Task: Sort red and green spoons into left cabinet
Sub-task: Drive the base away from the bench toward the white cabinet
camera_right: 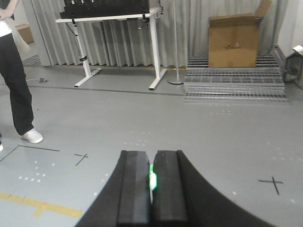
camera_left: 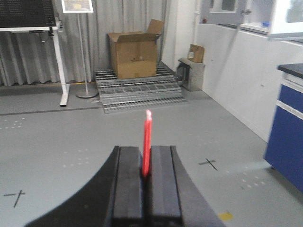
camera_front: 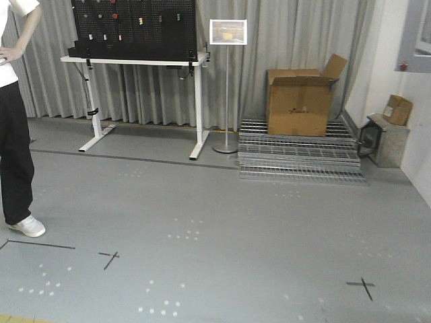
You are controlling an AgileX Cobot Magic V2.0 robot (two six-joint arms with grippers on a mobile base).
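The red spoon [camera_left: 147, 139] stands up out of my left gripper [camera_left: 147, 163], whose black jaws are shut on its lower end; its handle points forward over the grey floor. A bright green spoon [camera_right: 152, 179] shows as a short sliver pinched between the black jaws of my right gripper [camera_right: 151, 163], which is shut on it. Neither gripper shows in the front view. The left cabinet is at the upper right in the front and left wrist views.
A person [camera_front: 15, 114] stands at the left. A white-legged table with a black pegboard [camera_front: 135, 40], a sign stand [camera_front: 227, 87], and a cardboard box [camera_front: 302, 101] on metal grates [camera_front: 300, 158] line the curtain. A blue-fronted counter [camera_left: 286, 127] stands at the right.
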